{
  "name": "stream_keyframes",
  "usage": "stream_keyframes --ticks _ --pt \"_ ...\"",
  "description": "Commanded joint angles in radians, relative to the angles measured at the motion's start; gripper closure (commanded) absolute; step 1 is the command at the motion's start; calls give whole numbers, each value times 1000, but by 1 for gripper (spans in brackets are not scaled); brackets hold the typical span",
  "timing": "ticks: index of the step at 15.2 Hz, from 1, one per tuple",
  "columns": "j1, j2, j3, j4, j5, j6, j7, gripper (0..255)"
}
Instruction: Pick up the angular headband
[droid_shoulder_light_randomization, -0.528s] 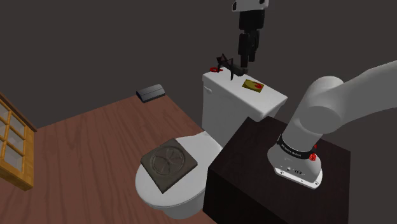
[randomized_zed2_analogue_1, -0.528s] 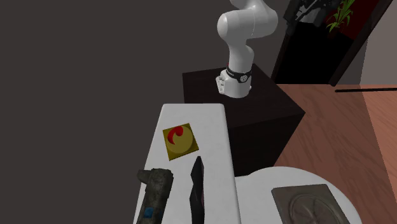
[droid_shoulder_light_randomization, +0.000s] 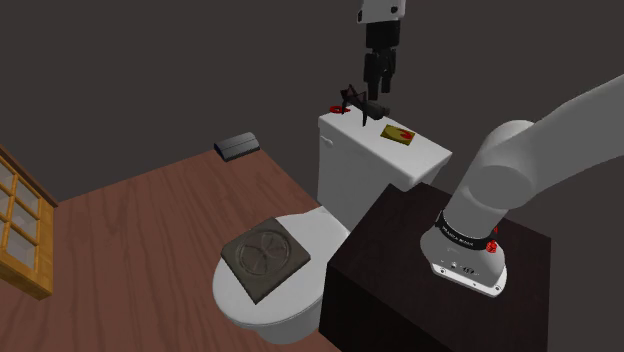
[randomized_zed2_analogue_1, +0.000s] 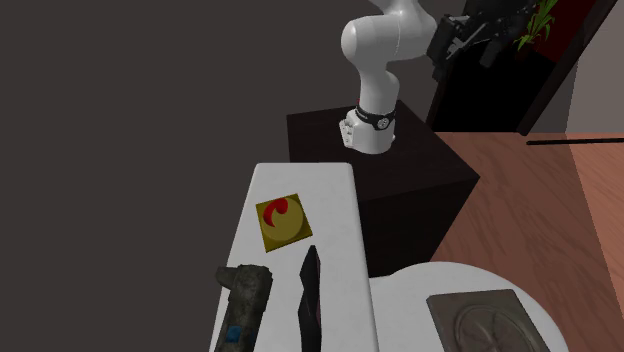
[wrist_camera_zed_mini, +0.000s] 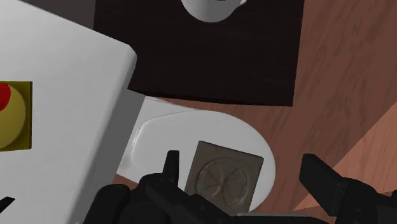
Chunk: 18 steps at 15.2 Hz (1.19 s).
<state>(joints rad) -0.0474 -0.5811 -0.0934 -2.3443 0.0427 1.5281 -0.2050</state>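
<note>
Hovering tool (droid_shoulder_light_randomization: 378, 90), seemingly clear of headband (randomized_zed2_analogue_1: 310, 298)

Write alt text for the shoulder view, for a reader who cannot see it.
A black two-finger gripper hangs open above a black angular headband standing on a white toilet tank lid, beside a yellow square tile with a red mark. Lower down, a grey-brown embossed square slab rests on the white toilet's closed lid.

Blk angular headband (randomized_zed2_analogue_1: 310, 298) upright on toilet tank (randomized_zed2_analogue_1: 335, 200)
</note>
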Motion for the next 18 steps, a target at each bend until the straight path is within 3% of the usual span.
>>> stream_keyframes --ticks 1,9,18 --pt "-14 64 -29 27 -20 31 -31 0" --pt "-57 338 -130 195 -54 109 -143 0" --pt "-119 673 -214 472 -21 132 -270 0"
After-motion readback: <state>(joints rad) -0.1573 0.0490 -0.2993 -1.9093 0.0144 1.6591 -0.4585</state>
